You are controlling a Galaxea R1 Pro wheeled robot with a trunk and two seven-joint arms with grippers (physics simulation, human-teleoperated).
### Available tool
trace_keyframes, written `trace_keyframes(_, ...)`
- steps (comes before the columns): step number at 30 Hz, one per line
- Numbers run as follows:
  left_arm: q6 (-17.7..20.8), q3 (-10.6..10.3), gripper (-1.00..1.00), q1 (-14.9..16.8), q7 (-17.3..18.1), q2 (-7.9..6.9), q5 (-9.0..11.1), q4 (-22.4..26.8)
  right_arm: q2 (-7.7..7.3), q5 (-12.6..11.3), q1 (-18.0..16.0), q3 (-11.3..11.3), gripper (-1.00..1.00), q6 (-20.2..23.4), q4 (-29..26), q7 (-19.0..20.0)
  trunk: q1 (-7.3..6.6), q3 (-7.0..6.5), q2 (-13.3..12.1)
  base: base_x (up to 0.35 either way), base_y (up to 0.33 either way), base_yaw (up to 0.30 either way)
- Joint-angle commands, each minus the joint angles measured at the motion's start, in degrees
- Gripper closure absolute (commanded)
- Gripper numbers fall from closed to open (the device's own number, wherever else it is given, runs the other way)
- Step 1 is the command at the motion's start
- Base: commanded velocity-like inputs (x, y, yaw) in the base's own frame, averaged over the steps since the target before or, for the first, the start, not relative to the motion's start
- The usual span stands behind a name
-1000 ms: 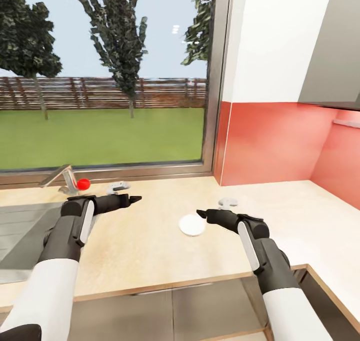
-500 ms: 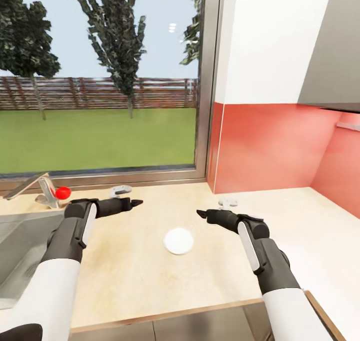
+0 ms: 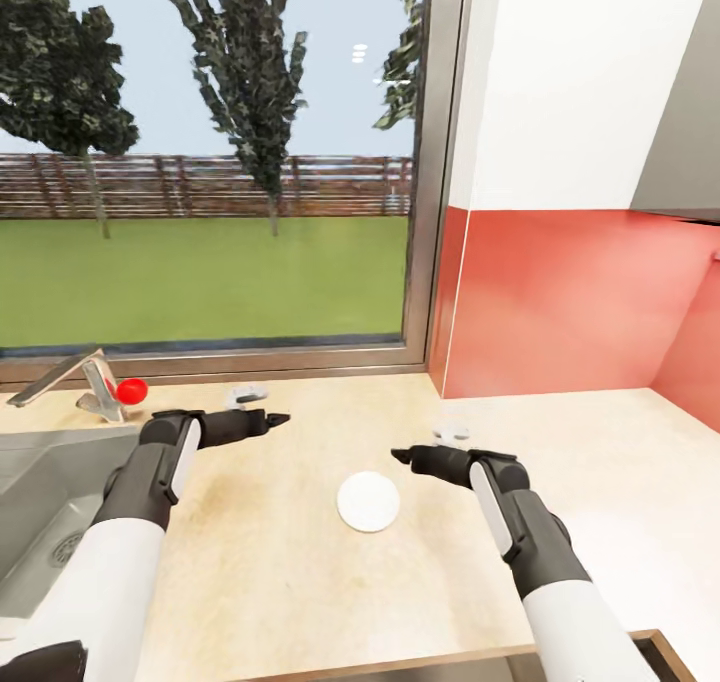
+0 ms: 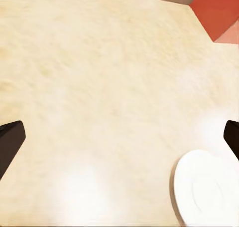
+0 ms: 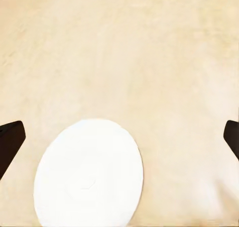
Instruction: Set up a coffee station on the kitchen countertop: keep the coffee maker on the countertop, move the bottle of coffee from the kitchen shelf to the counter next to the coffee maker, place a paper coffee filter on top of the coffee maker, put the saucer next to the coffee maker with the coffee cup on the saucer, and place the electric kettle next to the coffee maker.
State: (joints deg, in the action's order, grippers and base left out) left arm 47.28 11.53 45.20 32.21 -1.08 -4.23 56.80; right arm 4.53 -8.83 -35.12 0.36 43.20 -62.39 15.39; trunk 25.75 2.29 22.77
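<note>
Saucer [image 3: 368,501] flat on the countertop [image 3: 300,562], between the two arms — nearer the right one, touching neither. Left gripper [image 3: 277,420] above bare counter, fingers wide apart, empty. Right gripper [image 3: 402,455] just beside the saucer (also in both wrist views), spread wide, empty. Sink [image 3: 40,502] at far left, tap [image 3: 95,382] behind it.

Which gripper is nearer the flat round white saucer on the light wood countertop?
Right. The right gripper hovers just beside the saucer; the left gripper sits farther off, toward the window.
</note>
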Motion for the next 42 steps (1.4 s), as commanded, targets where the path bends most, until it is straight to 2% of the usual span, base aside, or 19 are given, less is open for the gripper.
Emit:
trace_keyframes(1, 0.2, 0.1, -1.00, 0.1, 0.5, 0.04, -0.4, -0.3, 0.00, -0.4, -0.1, 0.0, -1.00, 0.3, 0.7, 0.0, 0.04, 0.14, 0.1, 0.003, 0.000, 0.005)
trace_keyframes(7, 0.2, 0.1, -1.00, 0.1, 0.6, 0.09, -0.4, -3.5, -0.21, -0.4, 0.1, -0.1, -1.00, 0.3, 8.3, 0.1, 0.04, 0.14, 0.1, 0.010, 0.000, 0.001)
trace_keyframes(10, 0.0, 0.1, -1.00, 0.1, 0.6, 0.06, -0.5, -5.2, -0.83, -0.4, 0.3, -0.1, -1.00, 0.2, 10.6, 0.2, 0.04, 0.14, 0.1, 0.175, 0.000, 0.000)
trace_keyframes(17, -3.7, 0.0, -1.00, 0.1, 0.5, 0.05, -0.5, -7.5, -1.40, -0.5, 1.7, -0.1, -1.00, 0.2, 11.5, 0.2, 0.04, 0.14, 0.1, 0.110, 0.000, 0.000)
trace_keyframes(26, -4.3, -0.4, -1.00, 0.1, 0.7, 0.17, -0.5, -10.8, -1.45, -0.6, 4.6, -0.1, -1.00, 0.1, 11.3, 0.2, 0.04, 0.14, 0.1, 0.071, 0.000, 0.000)
trace_keyframes(33, -4.3, -1.4, -1.00, -0.7, 4.3, 0.19, -0.5, -11.4, -1.45, -0.6, 5.2, 0.0, -1.00, 0.0, 11.4, 1.0, 0.04, 0.14, 0.1, 0.034, 0.000, 0.000)
trace_keyframes(39, -4.3, -2.0, -1.00, -1.0, 7.9, 0.20, -0.4, -12.4, -1.38, -0.6, 5.6, 0.0, -1.00, 0.0, 11.5, 5.8, 0.04, 0.14, 0.1, 0.002, 0.000, 0.000)
trace_keyframes(42, -4.3, -2.0, -1.00, -1.0, 10.5, 0.20, -0.4, -13.6, -1.33, -0.6, 6.1, 0.0, -1.00, 0.0, 11.5, 7.0, 0.04, 0.14, 0.1, 0.000, 0.000, 0.000)
